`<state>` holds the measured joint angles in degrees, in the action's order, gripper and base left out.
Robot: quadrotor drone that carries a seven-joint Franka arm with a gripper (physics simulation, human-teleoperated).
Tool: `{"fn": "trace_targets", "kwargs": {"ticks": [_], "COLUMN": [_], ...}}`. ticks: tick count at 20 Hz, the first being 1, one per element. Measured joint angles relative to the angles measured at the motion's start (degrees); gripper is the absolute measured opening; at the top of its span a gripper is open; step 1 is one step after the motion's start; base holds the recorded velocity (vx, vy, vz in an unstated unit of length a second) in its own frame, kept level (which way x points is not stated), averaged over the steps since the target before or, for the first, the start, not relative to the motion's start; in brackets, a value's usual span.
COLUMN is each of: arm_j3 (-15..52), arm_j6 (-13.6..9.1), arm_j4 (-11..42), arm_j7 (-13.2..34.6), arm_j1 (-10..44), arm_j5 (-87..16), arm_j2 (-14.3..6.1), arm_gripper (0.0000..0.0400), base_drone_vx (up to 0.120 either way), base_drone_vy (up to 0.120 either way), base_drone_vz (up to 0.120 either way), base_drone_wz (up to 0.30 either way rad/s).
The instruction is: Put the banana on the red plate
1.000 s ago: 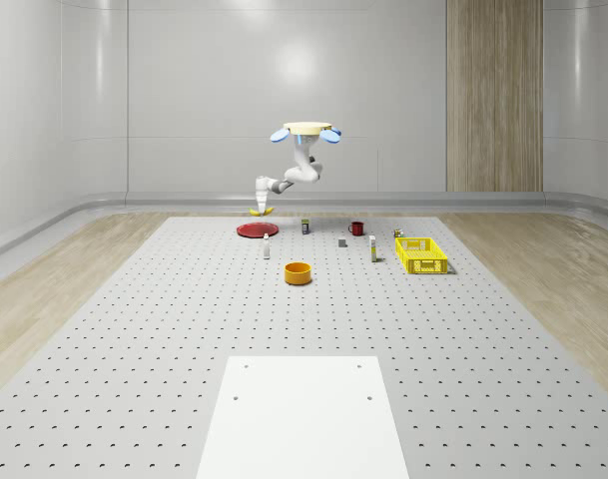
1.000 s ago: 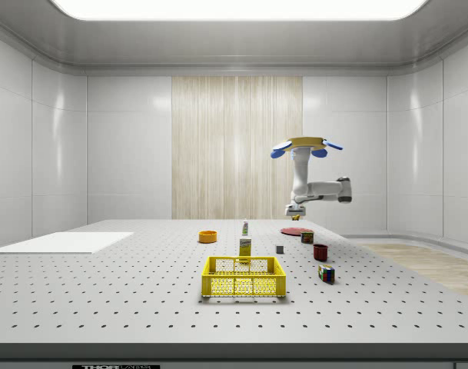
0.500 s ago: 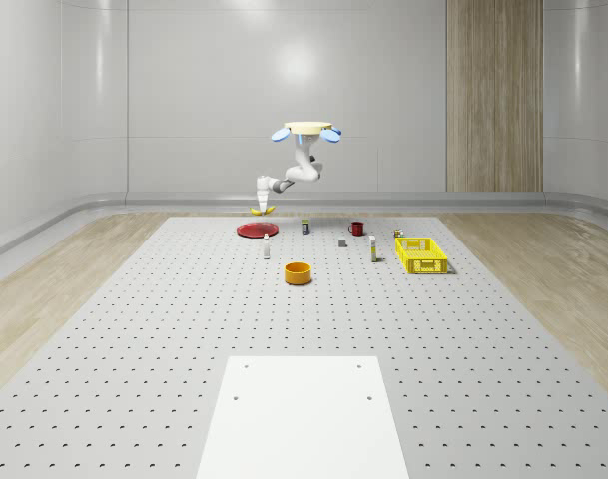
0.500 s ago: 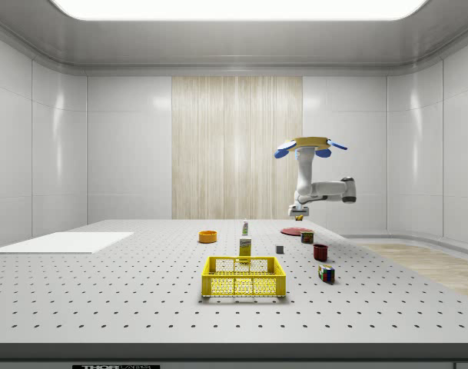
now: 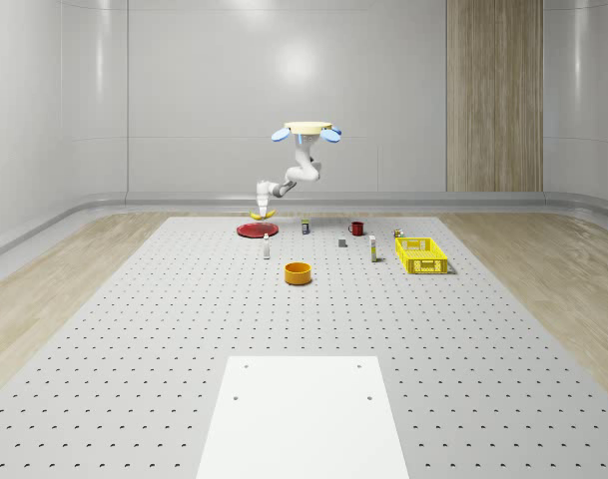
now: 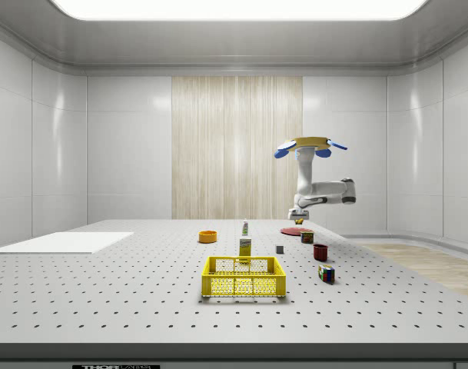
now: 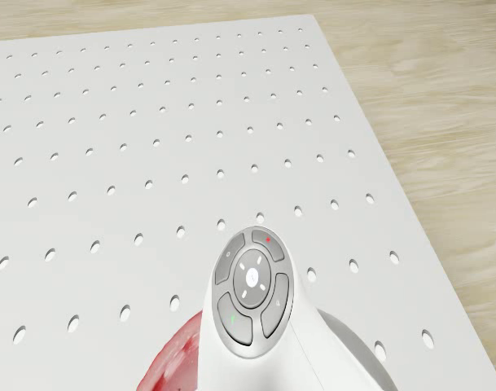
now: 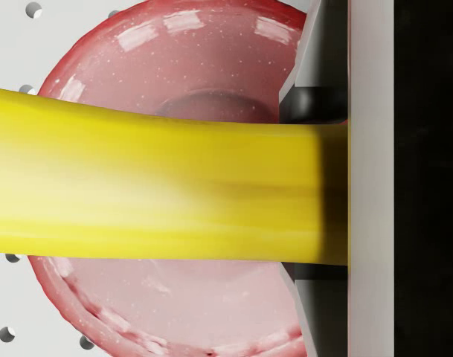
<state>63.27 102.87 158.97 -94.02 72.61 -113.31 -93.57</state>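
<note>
Hand [image 5: 263, 209] gripping banana [image 8: 159, 186], perforated white table [image 5: 134, 339]

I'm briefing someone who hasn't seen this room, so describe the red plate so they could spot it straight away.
Start at the big white perforated table and look to its far end, where the drone hovers. Under the gripper, which holds a banana, lies the red plate, at the whole-scene view's left of the row of small items. It is the only flat, round, red dish; the nearby red mug stands upright.

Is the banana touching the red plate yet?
Apart. In the side view the banana, held in the gripper, hangs above the red plate with background showing between them. The drone hovers above the table's far end.
</note>
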Motion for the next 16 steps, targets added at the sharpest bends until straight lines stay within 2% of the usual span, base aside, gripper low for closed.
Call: {"fn": "trace_targets", "kwargs": {"ticks": [6,16], "arm_j3": [-1.2,-1.1], "arm_j6": [0.8,1.9], "arm_j4": [-1.0,-4.9], "arm_j7": [0.3,1.0], "arm_j1": [1.0,5.5], "arm_j5": [-0.9,-0.2], "arm_j2": [0.0,0.6], "arm_gripper": [0.0196,0.0196], "base_drone_vx": [0.0,0.0], "base_drone_vy": [0.0,0.0], "base_drone_vz": [0.0,0.0], "base_drone_wz": [0.0,0.0]}}
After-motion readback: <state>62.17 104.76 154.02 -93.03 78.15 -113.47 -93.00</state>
